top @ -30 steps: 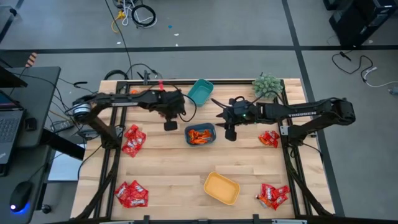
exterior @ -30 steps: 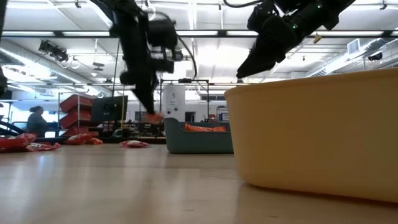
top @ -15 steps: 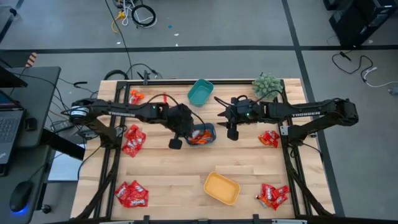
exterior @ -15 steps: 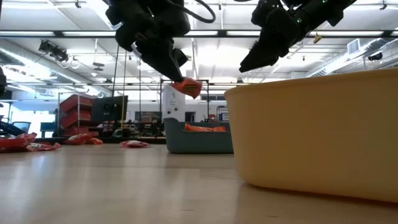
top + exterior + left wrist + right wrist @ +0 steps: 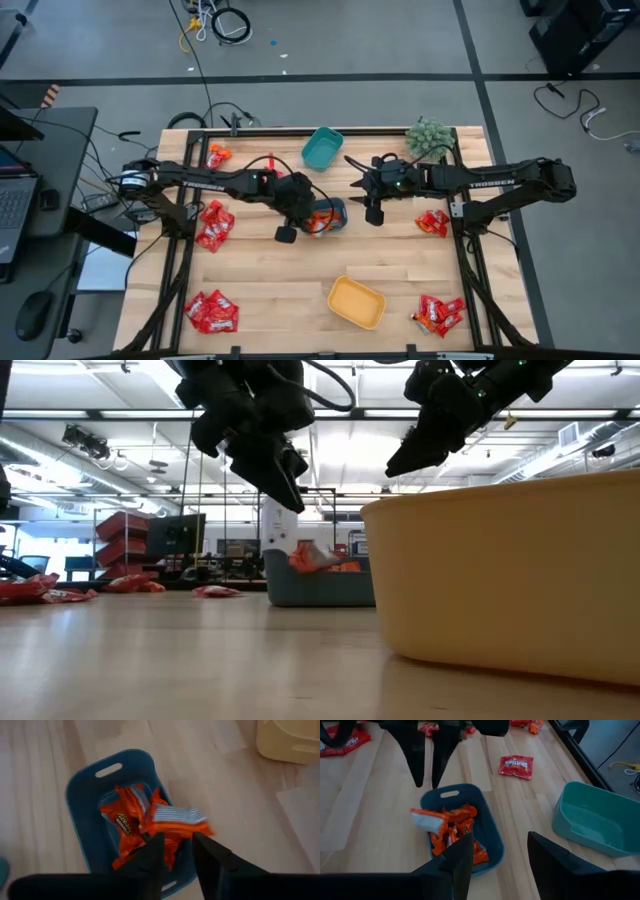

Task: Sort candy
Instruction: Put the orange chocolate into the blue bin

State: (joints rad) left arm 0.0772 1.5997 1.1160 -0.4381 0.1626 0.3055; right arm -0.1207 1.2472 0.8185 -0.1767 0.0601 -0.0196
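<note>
My left gripper [image 5: 177, 839] is open and empty above the dark blue bin [image 5: 82, 795]; it also shows in the high view [image 5: 288, 230] and the low view [image 5: 285, 485]. Several orange wrapped candies [image 5: 127, 822] lie in the bin. One orange candy with a pale end [image 5: 175, 820] is loose just over the pile and touches no finger; the right wrist view [image 5: 427, 820] and the low view [image 5: 312, 555] show it too. My right gripper [image 5: 500, 840] is open and empty, in the air to the right of the blue bin [image 5: 372, 208].
A teal bin [image 5: 322, 147] stands at the far edge and a yellow bin [image 5: 356, 302] near the front. Red candy piles lie at left [image 5: 215, 225], front left [image 5: 212, 312], right [image 5: 433, 222] and front right [image 5: 440, 313]. A green plant [image 5: 428, 135] stands far right.
My left gripper has carried an orange candy toward the table's right and near edges, over the blue bin, and has let it go. The candy is dropping from the fingers onto the pile in the bin.
</note>
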